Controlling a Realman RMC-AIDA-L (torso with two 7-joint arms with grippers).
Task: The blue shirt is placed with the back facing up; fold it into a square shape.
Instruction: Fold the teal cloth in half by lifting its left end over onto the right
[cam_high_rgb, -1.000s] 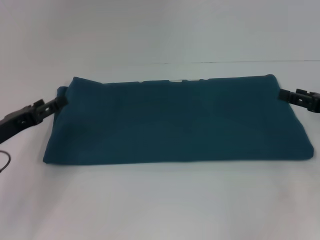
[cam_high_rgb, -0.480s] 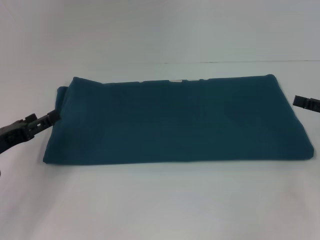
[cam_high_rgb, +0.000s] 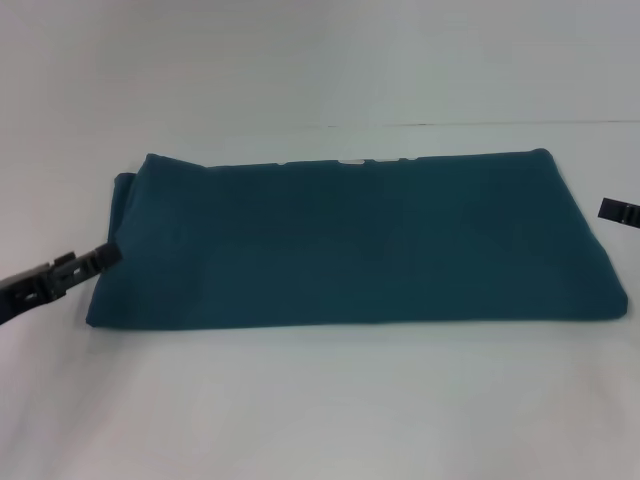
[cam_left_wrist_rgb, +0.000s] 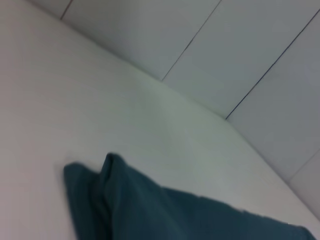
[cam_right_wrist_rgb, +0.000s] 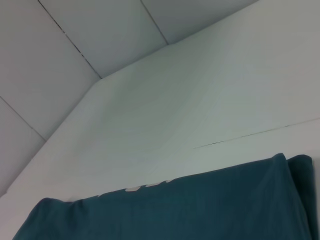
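The blue shirt (cam_high_rgb: 350, 240) lies folded into a wide band on the white table (cam_high_rgb: 320, 410), the left gripper (cam_high_rgb: 100, 257) at its left edge and the right gripper (cam_high_rgb: 615, 210) just off its right edge, though I cannot tell whether either is open or closed.

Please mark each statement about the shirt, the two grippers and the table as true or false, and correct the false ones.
1. The blue shirt lies folded as a wide band on the white table. True.
2. The left gripper is at the shirt's left edge. True.
3. The right gripper lifts a corner of the shirt. False: it is apart from the shirt, near the picture's edge.
4. The shirt is folded into a square. False: it is much wider than deep.
5. The shirt hangs over the table's front edge. False: it rests fully on the table.
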